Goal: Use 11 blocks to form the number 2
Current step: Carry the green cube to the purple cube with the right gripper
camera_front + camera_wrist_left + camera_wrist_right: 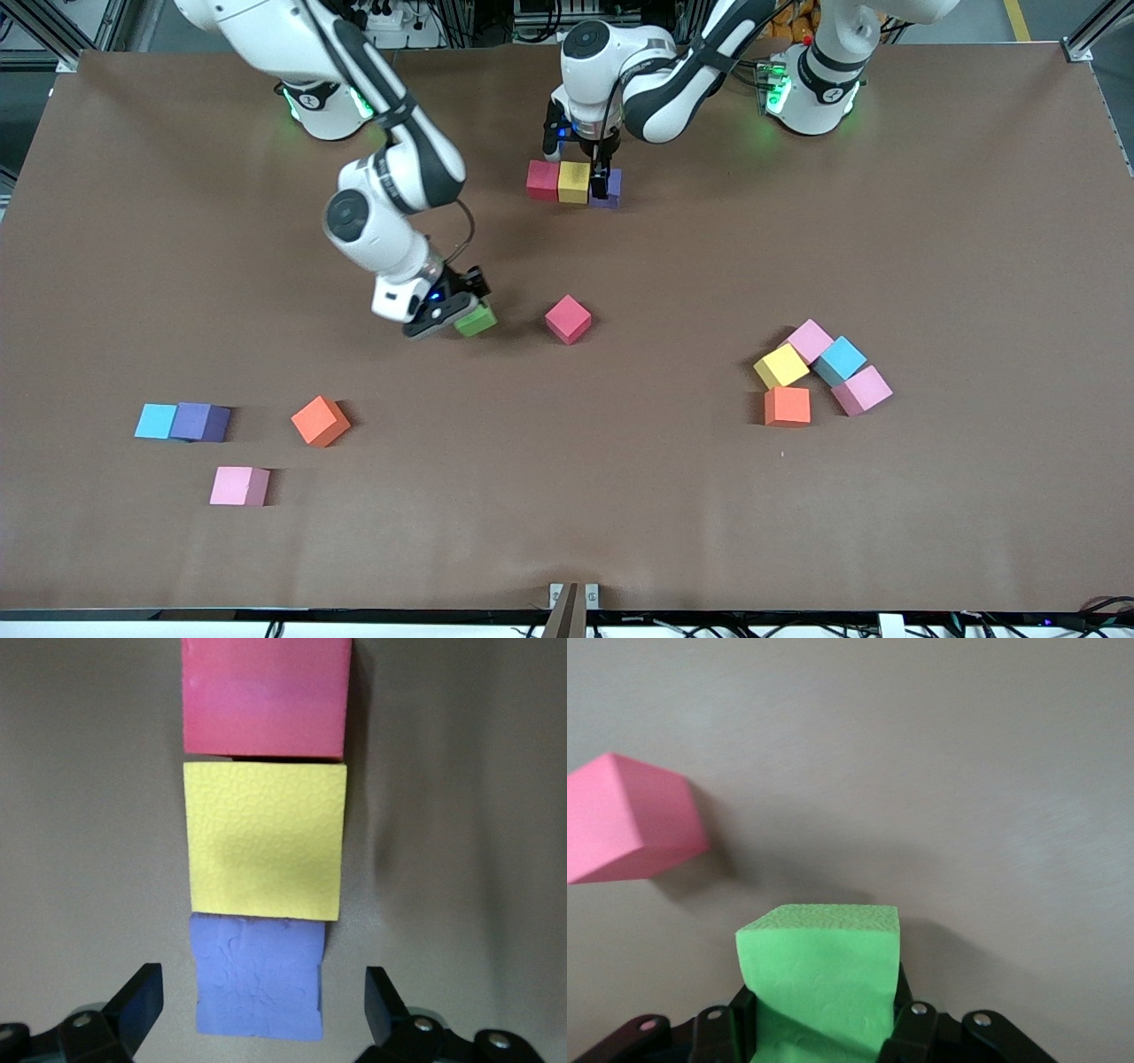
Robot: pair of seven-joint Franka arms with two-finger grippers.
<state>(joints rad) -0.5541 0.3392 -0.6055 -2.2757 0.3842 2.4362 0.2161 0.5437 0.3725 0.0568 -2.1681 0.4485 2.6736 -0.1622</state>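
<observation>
I see no readable text, label, brand, number or sign in any view. Small matte foam cubes (568,319) plain-faced on every side I can check. Brown table covering (930,221) unmarked. White arm casings carry no legible lettering.

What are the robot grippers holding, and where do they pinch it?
The right gripper pinches the green block by two opposite sides. The left gripper is open around the purple block, holding nothing.

Fourteen blocks (567,319), two arms (390,221), one table (974,221)
</observation>
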